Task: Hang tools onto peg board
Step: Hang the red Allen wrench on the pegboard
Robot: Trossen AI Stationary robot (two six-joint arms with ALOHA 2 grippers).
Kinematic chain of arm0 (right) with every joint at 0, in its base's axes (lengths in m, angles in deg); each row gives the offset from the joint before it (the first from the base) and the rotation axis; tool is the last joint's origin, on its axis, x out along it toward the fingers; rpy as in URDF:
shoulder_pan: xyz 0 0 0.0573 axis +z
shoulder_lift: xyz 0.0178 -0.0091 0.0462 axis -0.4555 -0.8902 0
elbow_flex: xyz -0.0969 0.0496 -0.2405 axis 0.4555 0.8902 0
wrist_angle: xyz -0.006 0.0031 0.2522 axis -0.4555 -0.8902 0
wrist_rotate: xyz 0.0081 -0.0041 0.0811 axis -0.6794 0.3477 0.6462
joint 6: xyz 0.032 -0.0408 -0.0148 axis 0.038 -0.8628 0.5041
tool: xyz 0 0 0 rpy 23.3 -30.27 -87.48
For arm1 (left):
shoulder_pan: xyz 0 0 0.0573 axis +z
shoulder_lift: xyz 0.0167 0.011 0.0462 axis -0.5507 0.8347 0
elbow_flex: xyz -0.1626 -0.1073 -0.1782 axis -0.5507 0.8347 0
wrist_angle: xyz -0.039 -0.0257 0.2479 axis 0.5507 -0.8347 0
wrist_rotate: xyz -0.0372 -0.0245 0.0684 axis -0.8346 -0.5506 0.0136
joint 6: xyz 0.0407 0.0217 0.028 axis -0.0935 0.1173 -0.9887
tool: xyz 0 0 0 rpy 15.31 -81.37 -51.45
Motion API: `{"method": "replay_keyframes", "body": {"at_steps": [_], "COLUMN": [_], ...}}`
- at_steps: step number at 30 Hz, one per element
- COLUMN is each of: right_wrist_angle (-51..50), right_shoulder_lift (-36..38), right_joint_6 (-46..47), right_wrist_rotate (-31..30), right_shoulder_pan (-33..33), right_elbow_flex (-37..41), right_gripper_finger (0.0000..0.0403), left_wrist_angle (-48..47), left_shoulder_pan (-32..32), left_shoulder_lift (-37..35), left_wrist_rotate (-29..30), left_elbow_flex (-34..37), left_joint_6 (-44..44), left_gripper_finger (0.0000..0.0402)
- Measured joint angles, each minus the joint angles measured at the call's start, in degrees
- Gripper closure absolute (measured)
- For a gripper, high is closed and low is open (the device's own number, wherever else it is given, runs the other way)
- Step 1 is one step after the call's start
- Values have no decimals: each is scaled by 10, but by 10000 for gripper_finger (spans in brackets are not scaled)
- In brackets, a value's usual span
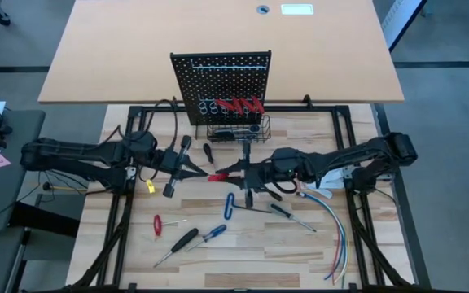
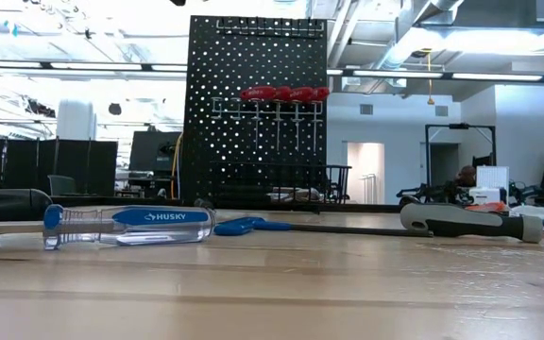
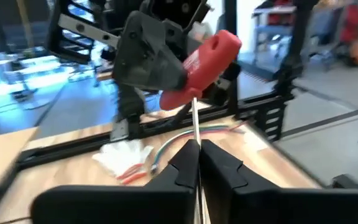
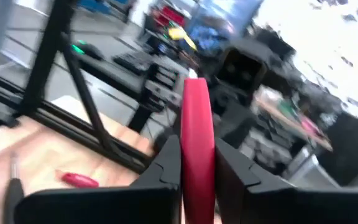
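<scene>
Screwdriver (image 1: 218, 176), red-handled, spans the grippers crosswise below the peg board (image 1: 221, 84): left gripper (image 1: 198, 172) pinches its shaft, right gripper (image 1: 238, 170) clamps its handle.

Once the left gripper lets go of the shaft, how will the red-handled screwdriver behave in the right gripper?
Probably stiff: the red-handled screwdriver runs straight from the left gripper, shut on its thin shaft, to the right gripper, shut on the handle. The handle looks smooth and rounded, so it may twist in the grip. Its bulk sits at the handle, so it likely won't droop.
</scene>
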Motion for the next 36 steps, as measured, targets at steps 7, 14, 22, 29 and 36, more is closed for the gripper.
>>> {"method": "replay_keyframes", "body": {"at_steps": [7,14,22,29,36], "right_wrist_angle": [-139,-229,-223,-217,-218], "right_shoulder_lift": [-1,-18,-48,-48,-47], "right_joint_6": [102,172,140,140,140], "right_wrist_rotate": [-106,-99,-40,-41,-40], "right_shoulder_pan": [-40,-70,-68,-66,-67], "right_elbow_flex": [-39,-65,-75,-79,-79], "right_gripper_finger": [350,350,350,349,349], "left_wrist_angle": [-91,-102,-37,-40,-34], "left_shoulder_pan": [-1,-1,-2,-3,-2], "left_shoulder_lift": [-48,-35,19,27,39], "left_wrist_rotate": [149,208,208,208,210], "left_elbow_flex": [0,0,0,0,0], "left_joint_6": [-62,-78,-66,-77,-82], "left_gripper_finger": [317,261,252,252,254]}}
